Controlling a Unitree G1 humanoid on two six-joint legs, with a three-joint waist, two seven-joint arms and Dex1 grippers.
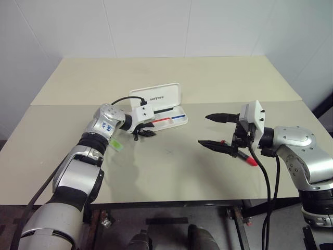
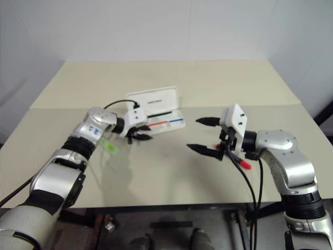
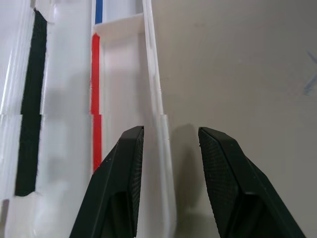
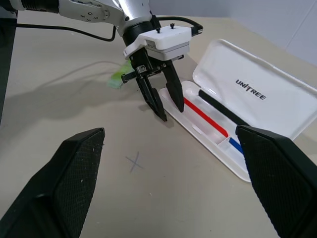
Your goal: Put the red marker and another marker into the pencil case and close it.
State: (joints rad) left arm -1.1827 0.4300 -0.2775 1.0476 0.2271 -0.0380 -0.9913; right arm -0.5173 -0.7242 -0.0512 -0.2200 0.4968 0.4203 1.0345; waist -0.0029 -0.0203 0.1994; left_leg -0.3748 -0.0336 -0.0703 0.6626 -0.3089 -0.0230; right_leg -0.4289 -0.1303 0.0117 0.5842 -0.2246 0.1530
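Observation:
The white pencil case (image 1: 161, 97) lies open at mid-table, its lid (image 4: 257, 94) tipped back and a red-and-blue stripe in its tray. My left gripper (image 1: 144, 133) is open at the case's near left end. Its fingers (image 3: 124, 168) straddle the tray's front wall without touching it. The light-green marker (image 1: 117, 144) lies on the table beside my left forearm. Over on the right lies the red marker (image 1: 250, 161), partly hidden under my right gripper (image 1: 203, 129), which hovers wide open with nothing in it.
A black strip (image 4: 220, 110) runs along the tray's hinge side. A faint pencil cross (image 4: 133, 162) marks the table (image 1: 171, 172) between the grippers. Bare tabletop stretches behind the case to the wall, and the table's front edge is close below both arms.

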